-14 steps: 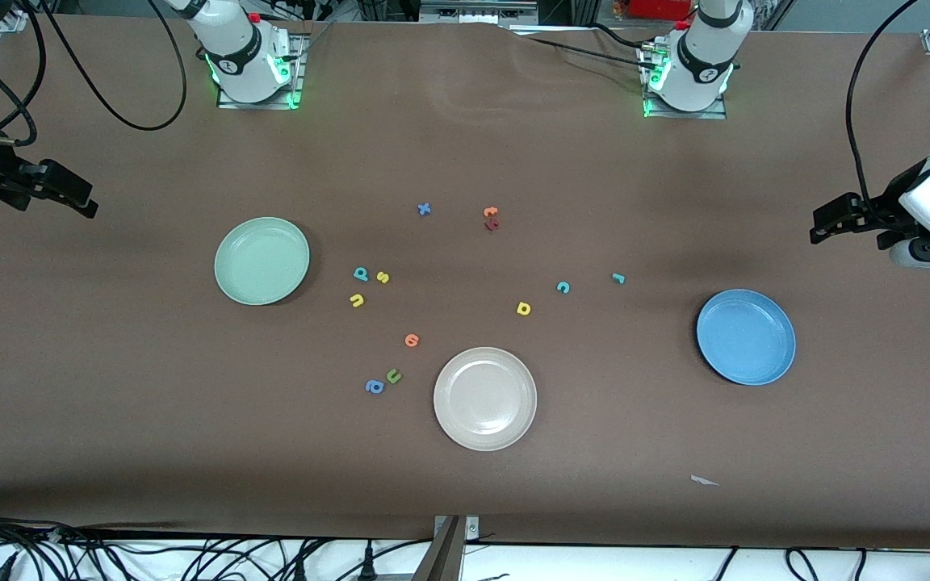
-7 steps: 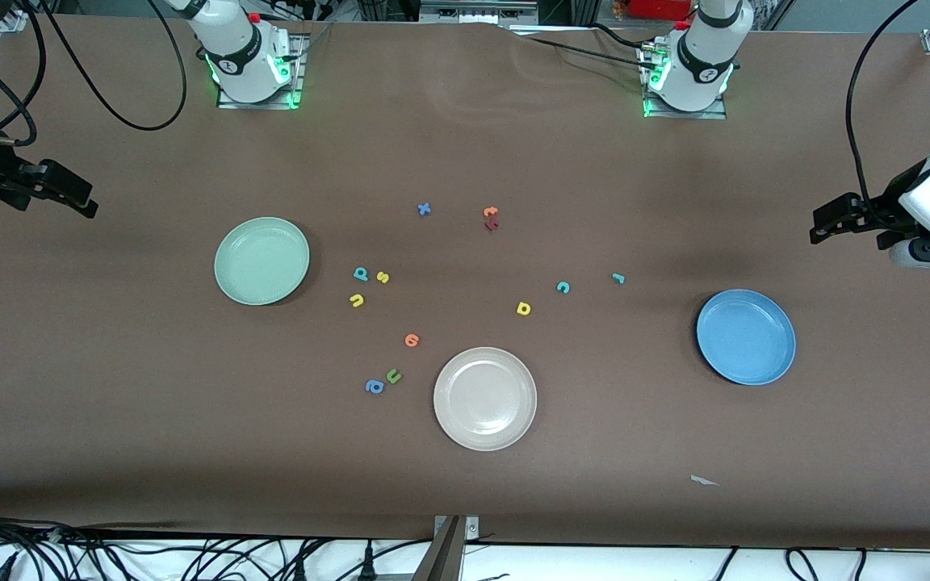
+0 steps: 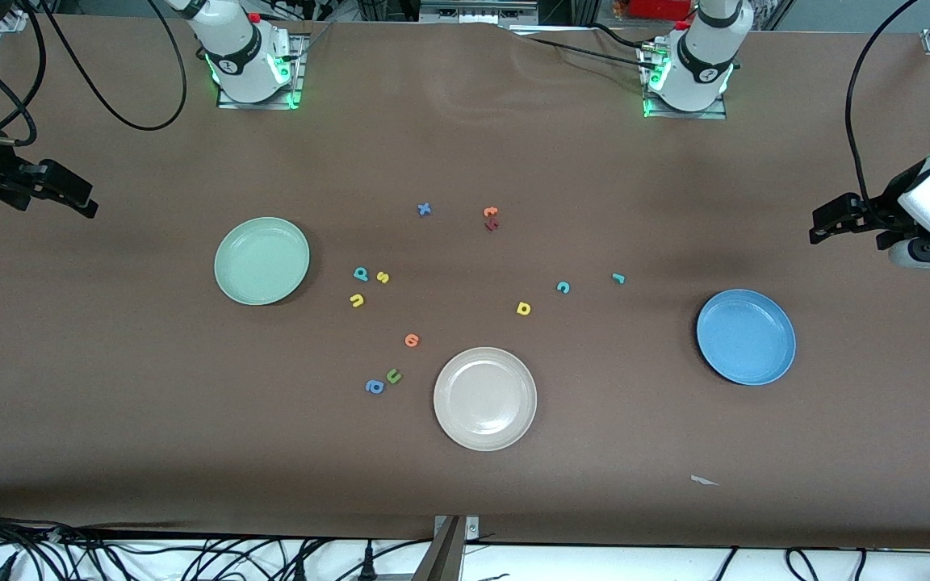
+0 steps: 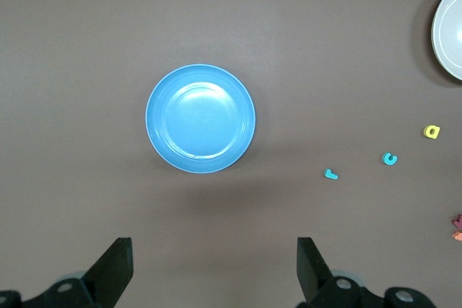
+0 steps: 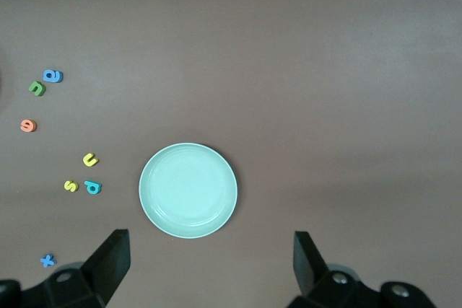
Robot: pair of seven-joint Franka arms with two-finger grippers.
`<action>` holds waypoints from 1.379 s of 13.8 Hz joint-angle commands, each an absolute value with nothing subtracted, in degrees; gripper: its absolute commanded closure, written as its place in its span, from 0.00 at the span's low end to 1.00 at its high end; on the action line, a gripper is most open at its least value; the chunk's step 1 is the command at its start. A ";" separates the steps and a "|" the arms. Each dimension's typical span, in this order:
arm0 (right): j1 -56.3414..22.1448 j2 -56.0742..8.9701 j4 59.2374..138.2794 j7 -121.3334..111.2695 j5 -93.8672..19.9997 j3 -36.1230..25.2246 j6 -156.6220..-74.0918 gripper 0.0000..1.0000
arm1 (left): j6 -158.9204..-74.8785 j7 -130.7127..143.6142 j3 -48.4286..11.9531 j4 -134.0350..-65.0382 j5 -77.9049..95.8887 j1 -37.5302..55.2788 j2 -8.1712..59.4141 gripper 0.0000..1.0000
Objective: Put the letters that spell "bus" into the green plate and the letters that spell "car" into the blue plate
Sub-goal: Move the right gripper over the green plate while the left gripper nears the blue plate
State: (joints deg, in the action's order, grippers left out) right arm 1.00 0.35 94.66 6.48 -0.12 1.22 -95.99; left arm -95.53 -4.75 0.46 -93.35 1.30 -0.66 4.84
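Comparing this moment with the second before it, we find nothing has moved: every letter lies where it lay and both arms wait at the ends of the bench, so the sorting has not begun. The right gripper hangs over bare bench at the right arm's end, its jaws spread wide and empty; the left gripper hangs likewise at the left arm's end, jaws wide and empty. The green plate holds nothing, and just beside it, toward the middle of the bench, lie the teal b, the yellow s and the yellow u. The blue plate is also bare; the teal r, teal c and yellow a sit between it and the cream plate. We judge all six placements remain, each arm having its own trio close by.
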 commanded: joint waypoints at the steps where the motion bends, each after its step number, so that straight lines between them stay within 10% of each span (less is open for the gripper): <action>1: 0.35 1.41 95.71 6.06 0.17 0.62 -95.10 0.00 | -94.92 -3.69 0.09 -93.43 -0.26 -0.53 4.31 0.00; 13: -10.53 -10.36 96.06 10.37 0.18 1.14 -102.29 0.00 | -102.02 17.20 -11.15 -94.30 -0.26 -0.26 11.06 0.00; 19: -17.83 -19.93 96.33 30.19 0.18 1.14 -113.01 0.00 | -121.00 28.37 -19.06 -109.75 -0.26 -0.35 12.48 0.00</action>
State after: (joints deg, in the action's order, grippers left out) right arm -16.02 -16.82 96.66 23.88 -0.14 1.55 -109.87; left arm -116.55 24.92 -17.00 -104.10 1.28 0.24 14.70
